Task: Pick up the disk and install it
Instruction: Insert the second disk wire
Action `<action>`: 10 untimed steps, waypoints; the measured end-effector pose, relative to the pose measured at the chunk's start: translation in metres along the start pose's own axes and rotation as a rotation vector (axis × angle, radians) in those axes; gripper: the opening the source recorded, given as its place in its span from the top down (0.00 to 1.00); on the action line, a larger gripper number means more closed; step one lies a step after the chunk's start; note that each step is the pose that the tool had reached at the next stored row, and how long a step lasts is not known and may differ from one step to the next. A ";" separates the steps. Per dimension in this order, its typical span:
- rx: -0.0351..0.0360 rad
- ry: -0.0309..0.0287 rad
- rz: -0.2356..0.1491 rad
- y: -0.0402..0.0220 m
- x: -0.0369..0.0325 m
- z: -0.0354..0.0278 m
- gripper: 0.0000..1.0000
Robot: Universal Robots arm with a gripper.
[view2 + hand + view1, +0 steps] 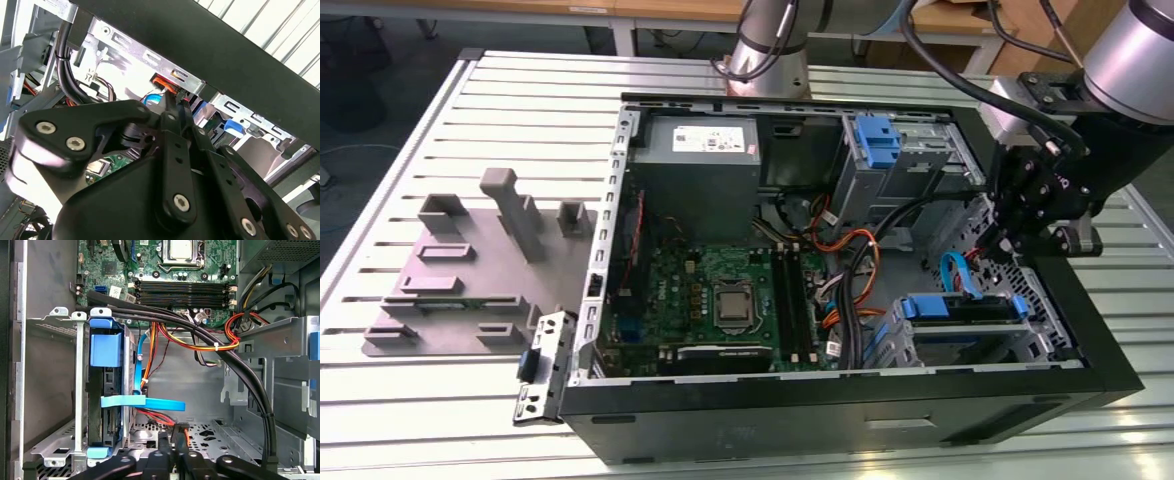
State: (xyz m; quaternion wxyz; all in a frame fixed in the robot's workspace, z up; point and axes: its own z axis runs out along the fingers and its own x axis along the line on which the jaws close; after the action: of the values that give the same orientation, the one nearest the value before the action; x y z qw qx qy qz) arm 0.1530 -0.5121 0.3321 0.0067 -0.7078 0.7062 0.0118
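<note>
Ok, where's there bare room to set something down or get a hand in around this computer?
Bare: the slatted table at the exterior view's left around the grey fixture, and the strip nearest the camera, by the case. Inside, just the perforated floor between the drive cages; cables crowd across it.

A blue carrier sits in the metal cage. A blue cable (flat, bent) juts from the cage, with the gripper near it.

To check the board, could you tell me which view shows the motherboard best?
The exterior view: nearly the whole motherboard shows. The first wrist view gives its socket and memory slots; the second wrist view, perhaps a green sliver.
</note>
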 end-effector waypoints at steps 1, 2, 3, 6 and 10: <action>0.0000 0.0000 0.000 0.0000 0.0000 0.0000 0.84; 0.0000 0.0000 0.000 0.0000 0.0000 0.0000 0.84; 0.0000 0.0000 0.000 0.0000 0.0000 0.0001 0.84; 0.0000 -0.0001 0.000 0.0000 0.0000 0.0001 0.84; 0.0013 -0.0004 0.000 0.0011 0.0015 0.0002 0.84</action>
State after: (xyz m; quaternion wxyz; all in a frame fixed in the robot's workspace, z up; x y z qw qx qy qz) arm 0.1519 -0.5136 0.3319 0.0074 -0.7079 0.7062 0.0115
